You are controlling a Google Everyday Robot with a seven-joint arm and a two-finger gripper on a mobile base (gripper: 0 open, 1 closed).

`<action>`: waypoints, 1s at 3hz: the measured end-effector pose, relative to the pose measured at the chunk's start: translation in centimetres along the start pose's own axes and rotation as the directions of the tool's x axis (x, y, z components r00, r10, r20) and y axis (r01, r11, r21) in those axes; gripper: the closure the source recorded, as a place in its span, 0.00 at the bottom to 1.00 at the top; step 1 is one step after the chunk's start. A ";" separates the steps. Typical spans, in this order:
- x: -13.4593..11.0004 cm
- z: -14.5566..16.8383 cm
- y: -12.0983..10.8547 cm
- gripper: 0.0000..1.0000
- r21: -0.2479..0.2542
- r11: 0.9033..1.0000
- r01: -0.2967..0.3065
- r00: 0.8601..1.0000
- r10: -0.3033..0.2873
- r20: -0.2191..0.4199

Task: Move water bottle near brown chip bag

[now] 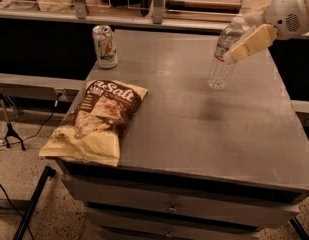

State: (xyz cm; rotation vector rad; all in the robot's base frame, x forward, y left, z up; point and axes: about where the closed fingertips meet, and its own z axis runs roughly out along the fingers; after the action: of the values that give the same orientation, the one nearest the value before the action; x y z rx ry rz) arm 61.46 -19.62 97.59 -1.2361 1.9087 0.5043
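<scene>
Crinkly brown bag [99, 119] lies flat on the grey desk's [194, 129] front-left corner, overhanging the edge. A pale cylindrical can [105, 46] stands behind it. Far right, the clear ribbed bottle [221, 66] tilts, well apart from the bag, its upper part beside the open cream pincer [244, 44].

Our gripper [233, 53] hangs over the far right corner of the table [204, 134], open at the water bottle [220, 74]. Left of it and toward us the tabletop lies open as far as the brown chip bag [96, 121]. Far to its left, only the soda can [105, 46] stands in the way
</scene>
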 end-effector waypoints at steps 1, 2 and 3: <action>-0.1 0.1 -0.1 0.00 0.002 1.000 0.002 1.000 -0.002 0.006; -0.1 0.4 0.0 0.16 -0.003 1.000 0.003 1.000 -0.003 0.006; -0.2 0.8 0.0 0.47 -0.009 1.000 0.003 1.000 -0.003 0.006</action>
State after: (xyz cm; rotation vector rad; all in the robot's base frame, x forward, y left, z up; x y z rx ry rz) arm 61.82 -18.96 97.22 -1.2416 1.9012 0.5154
